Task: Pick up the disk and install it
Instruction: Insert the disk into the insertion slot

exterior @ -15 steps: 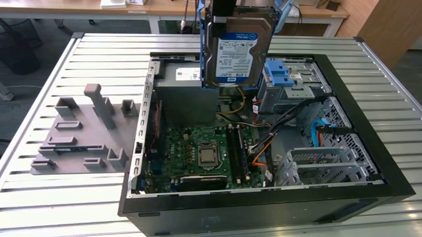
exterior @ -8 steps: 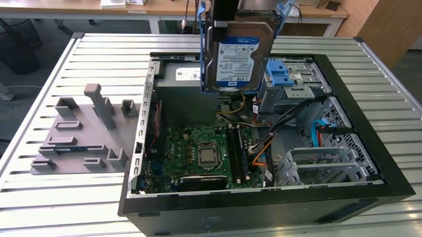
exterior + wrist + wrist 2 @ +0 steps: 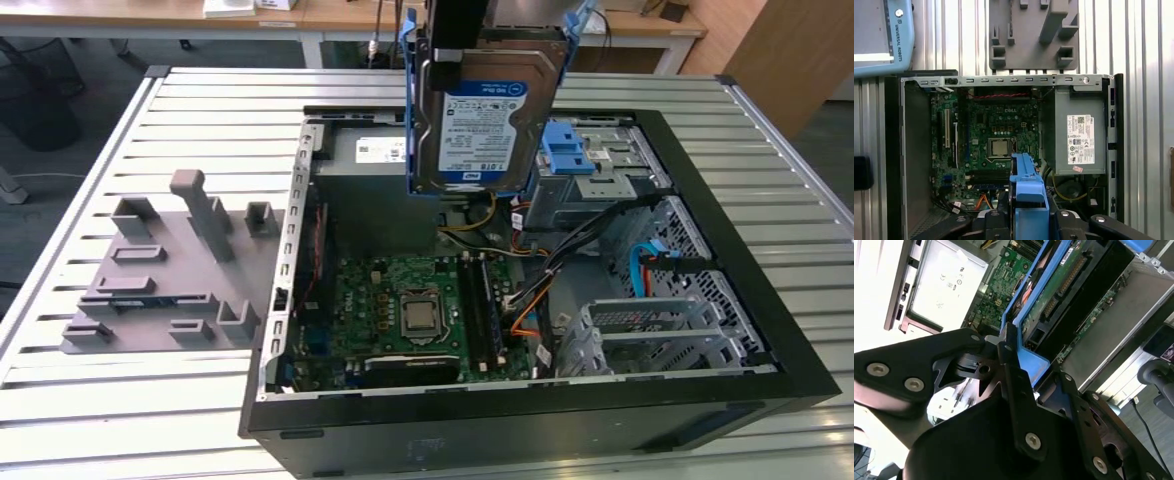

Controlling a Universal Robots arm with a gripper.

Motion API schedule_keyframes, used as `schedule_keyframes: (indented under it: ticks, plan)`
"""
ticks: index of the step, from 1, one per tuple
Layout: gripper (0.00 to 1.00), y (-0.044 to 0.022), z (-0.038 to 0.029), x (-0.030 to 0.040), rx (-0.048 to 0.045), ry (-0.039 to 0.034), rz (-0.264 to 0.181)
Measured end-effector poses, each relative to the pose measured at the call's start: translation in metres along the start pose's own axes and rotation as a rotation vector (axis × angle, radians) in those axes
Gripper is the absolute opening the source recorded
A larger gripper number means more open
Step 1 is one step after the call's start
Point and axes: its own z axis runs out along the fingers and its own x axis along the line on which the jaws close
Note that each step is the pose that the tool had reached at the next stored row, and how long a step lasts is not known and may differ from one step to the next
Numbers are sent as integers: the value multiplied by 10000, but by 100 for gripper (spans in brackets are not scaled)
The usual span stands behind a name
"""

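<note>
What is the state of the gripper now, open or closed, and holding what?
Gripper: shut on the disk, which hangs upright above the open computer case.

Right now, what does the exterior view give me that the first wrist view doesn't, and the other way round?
The exterior view adds the disk's labelled face, hanging upright over the open case, and the silver perforated cage with its blue latch. The first wrist view adds the power supply's whole stickered face from above and a blue-edged device outside the case. Both share the disk's blue frame in the tool, the motherboard and the grey fixture plate.
</note>
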Motion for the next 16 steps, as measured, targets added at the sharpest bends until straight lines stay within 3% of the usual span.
schedule_keyframes:
  ticks: [16]
  plan:
    - [36,0,0,5,0,-1,0]
